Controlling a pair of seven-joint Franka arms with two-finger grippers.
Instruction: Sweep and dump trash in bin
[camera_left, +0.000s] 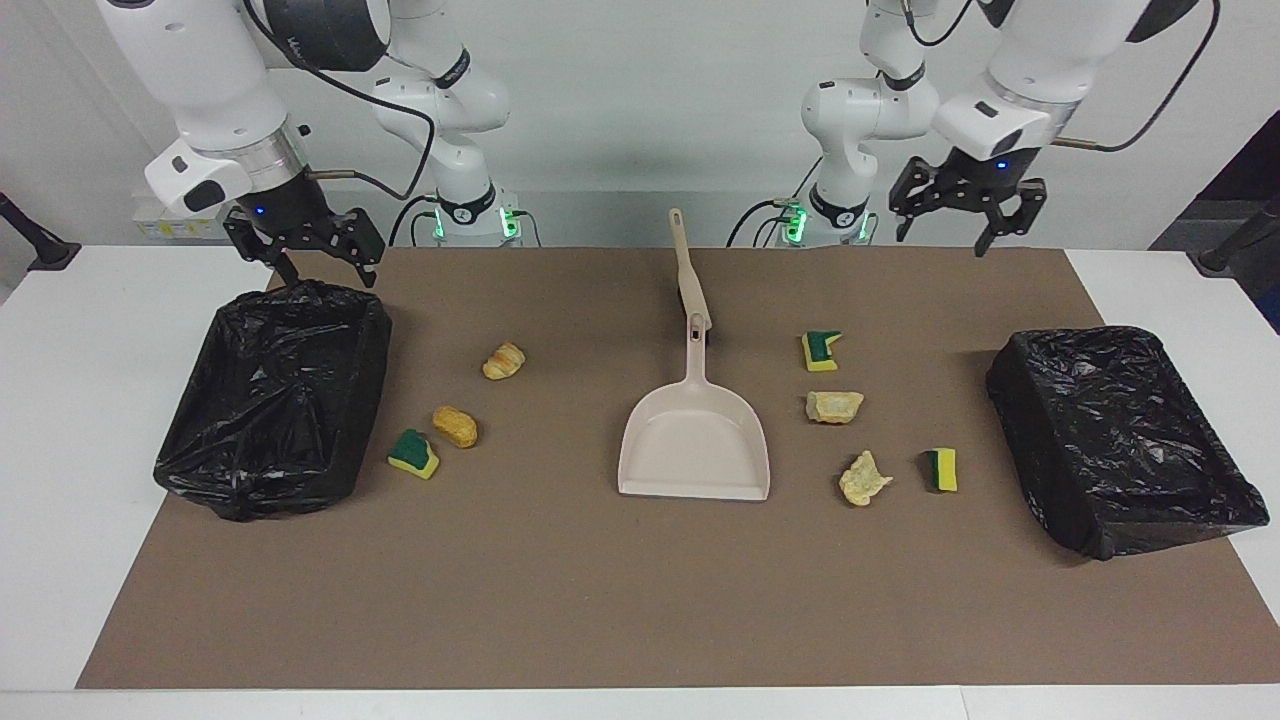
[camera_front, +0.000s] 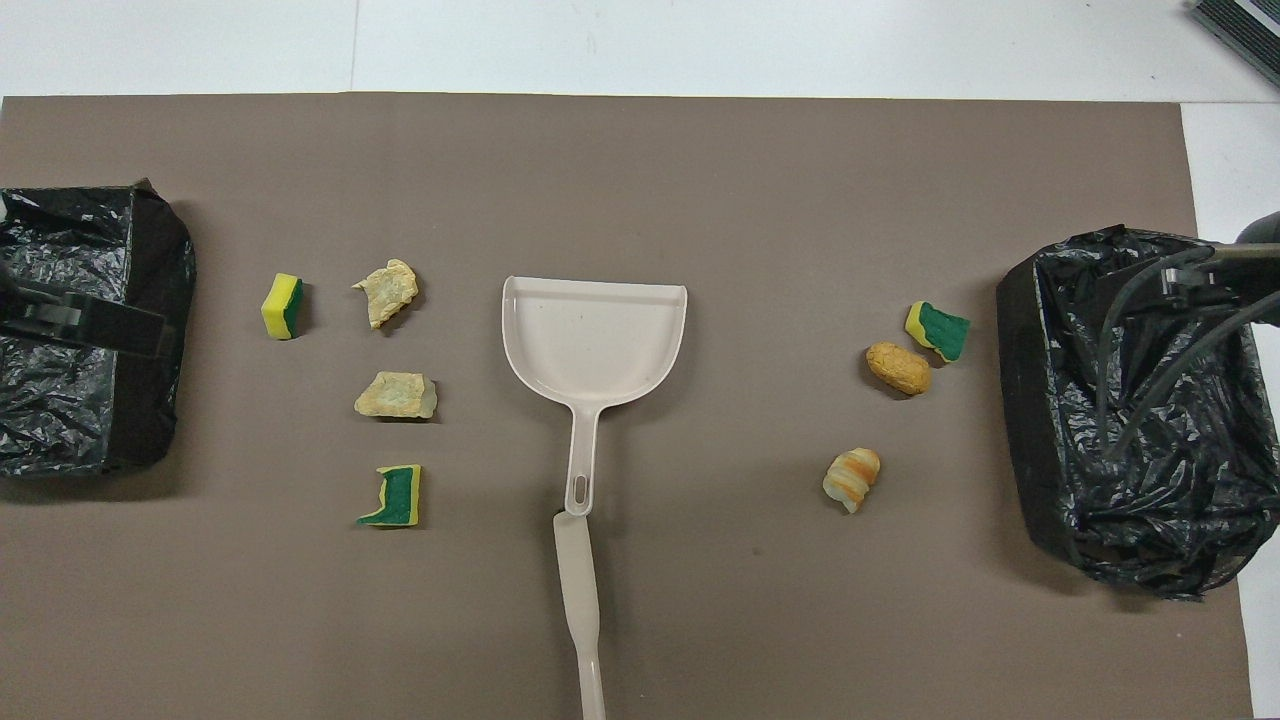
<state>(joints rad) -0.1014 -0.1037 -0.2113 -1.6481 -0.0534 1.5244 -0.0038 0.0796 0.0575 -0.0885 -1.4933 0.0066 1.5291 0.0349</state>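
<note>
White tabletop against a pale wall

A white tabletop (camera_left: 60, 420) is covered over most of its surface by a brown mat (camera_left: 620, 600). A plain pale wall (camera_left: 640, 100) is seen at the robots' end, evenly lit. A dark ribbed object (camera_front: 1240, 25), perhaps a vent, is glimpsed at one corner.

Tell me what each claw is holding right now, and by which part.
Nothing is held. The left claw and right claw both hang open in the air; the dustpan and brush lie untouched.
</note>
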